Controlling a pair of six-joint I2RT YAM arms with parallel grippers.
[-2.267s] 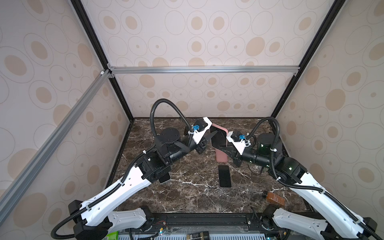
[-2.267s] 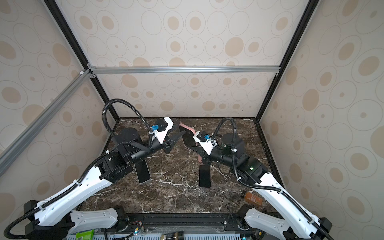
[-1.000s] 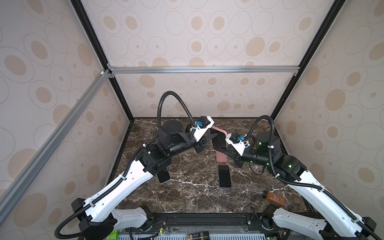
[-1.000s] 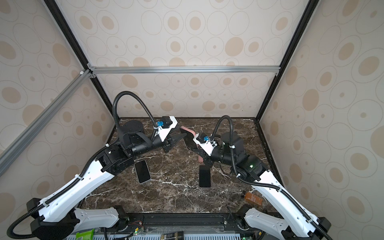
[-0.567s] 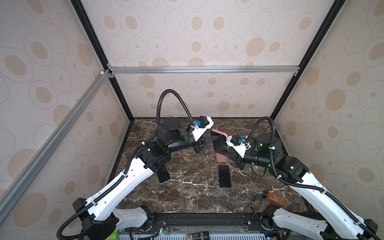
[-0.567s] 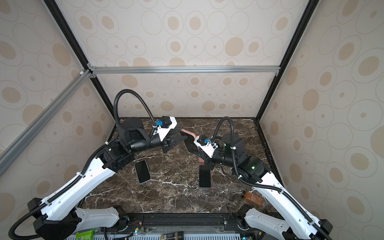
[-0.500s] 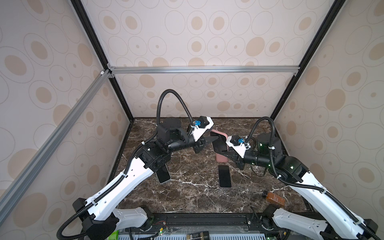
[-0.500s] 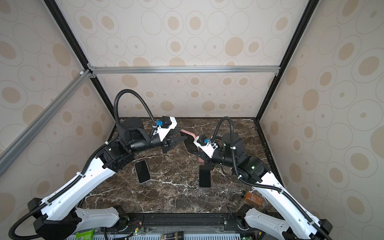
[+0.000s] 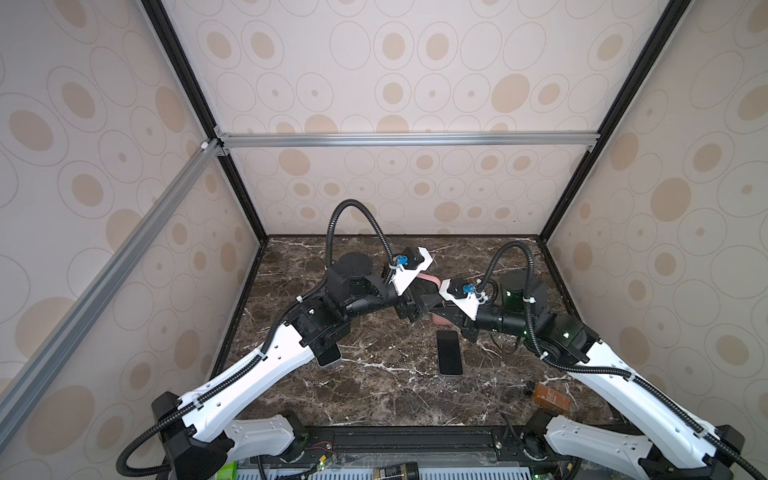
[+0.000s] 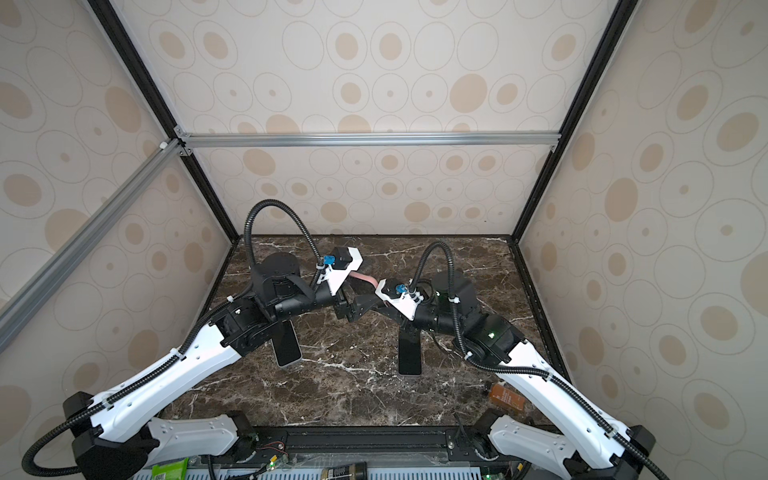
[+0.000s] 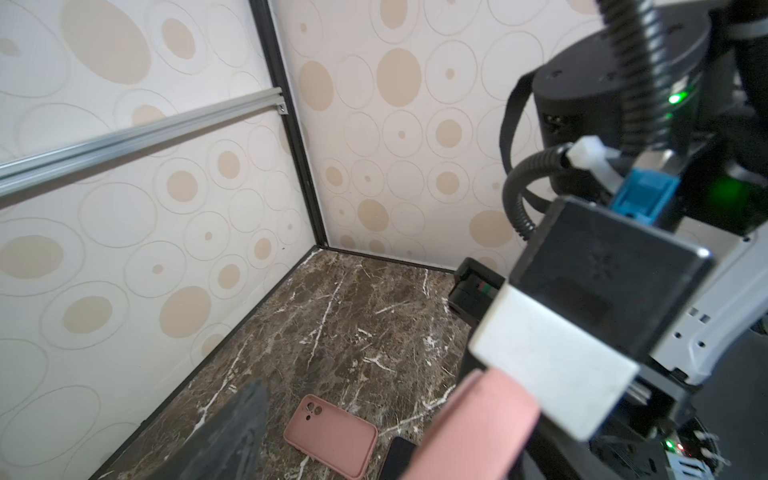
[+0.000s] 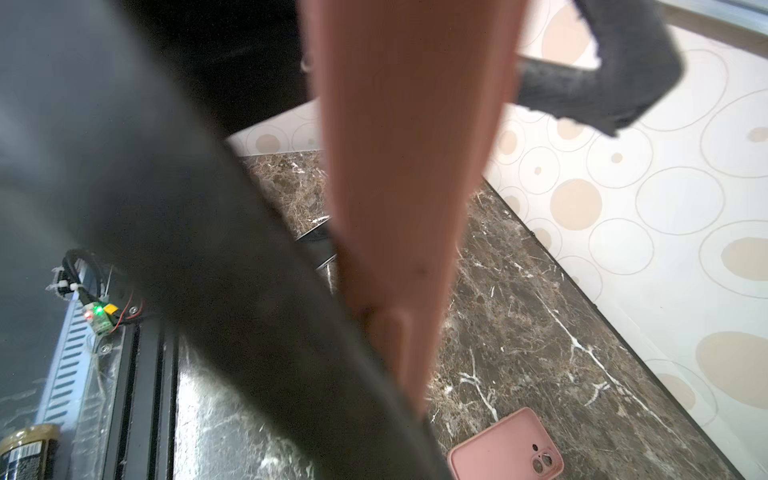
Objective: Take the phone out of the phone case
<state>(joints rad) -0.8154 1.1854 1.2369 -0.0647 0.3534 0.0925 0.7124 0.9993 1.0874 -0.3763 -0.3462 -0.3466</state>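
Note:
A pink phone case (image 9: 428, 277) with a dark face hangs in the air at mid-table, between both arms. My right gripper (image 9: 436, 305) is shut on it; in the right wrist view the pink case (image 12: 407, 166) runs down beside my own dark finger (image 12: 208, 249). My left gripper (image 9: 410, 309) stands open at the same case: one of its fingers (image 11: 232, 436) is well clear of the pink case (image 11: 469, 428). Whether the phone sits inside the held case I cannot tell. A black phone (image 9: 449, 352) lies flat on the marble.
A second pink case (image 11: 330, 434) lies back-up on the marble under the grippers. Another phone (image 10: 286, 347) lies under the left forearm. A brown bottle (image 9: 550, 397) rests at the front right. Patterned walls close in three sides.
The left gripper's jaws have spread wide beside the held pink case. The right gripper keeps its grip, and both arms have barely moved.

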